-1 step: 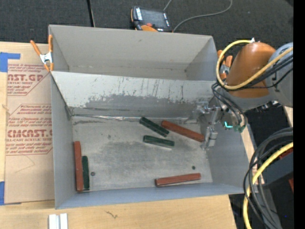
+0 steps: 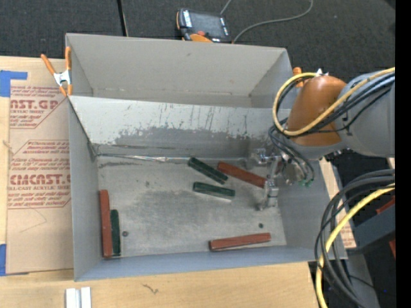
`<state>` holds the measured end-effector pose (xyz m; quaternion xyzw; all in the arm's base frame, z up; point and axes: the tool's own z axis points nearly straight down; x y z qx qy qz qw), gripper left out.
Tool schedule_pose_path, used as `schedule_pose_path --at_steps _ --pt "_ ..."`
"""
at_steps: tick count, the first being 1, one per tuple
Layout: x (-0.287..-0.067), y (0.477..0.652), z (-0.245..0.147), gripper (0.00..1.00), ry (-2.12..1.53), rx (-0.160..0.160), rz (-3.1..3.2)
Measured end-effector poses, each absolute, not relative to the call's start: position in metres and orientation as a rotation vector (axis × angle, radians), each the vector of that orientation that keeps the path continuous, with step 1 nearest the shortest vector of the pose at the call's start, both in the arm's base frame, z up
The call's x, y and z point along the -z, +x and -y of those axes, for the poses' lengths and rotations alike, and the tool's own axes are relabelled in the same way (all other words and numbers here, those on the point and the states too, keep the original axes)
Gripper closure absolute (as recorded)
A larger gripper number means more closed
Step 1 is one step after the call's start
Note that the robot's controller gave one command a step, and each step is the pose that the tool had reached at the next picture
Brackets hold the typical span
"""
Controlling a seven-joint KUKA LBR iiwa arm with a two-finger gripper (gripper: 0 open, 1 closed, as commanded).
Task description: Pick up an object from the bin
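My gripper (image 2: pixel 270 188) hangs low at the right side of the bin, close to the floor. A red-brown flat bar (image 2: pixel 241 174) lies slanted just left of it, with its right end reaching up to the gripper; whether they touch I cannot tell. Two dark green bars lie further left, one slanted (image 2: pixel 207 170) and one almost level (image 2: pixel 213 190) below it. Another red-brown bar (image 2: pixel 239 241) rests along the front wall, below and left of the gripper.
At the bin's left front, a red-brown bar (image 2: pixel 103 223) and a dark green bar (image 2: pixel 115 231) lie side by side along the left wall. The arm, with its orange cover and yellow cables, reaches over the right rim.
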<state>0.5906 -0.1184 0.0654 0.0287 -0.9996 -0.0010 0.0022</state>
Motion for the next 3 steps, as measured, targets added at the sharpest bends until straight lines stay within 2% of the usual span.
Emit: schedule_pose_path --at_steps 1,2,3 --pt "-0.07 0.593 0.119 1.0 0.092 -0.001 3.143" --pt "-0.191 0.556 0.114 1.0 -0.12 -0.001 3.148" --pt "-0.273 0.577 0.143 1.0 0.352 -0.005 3.13"
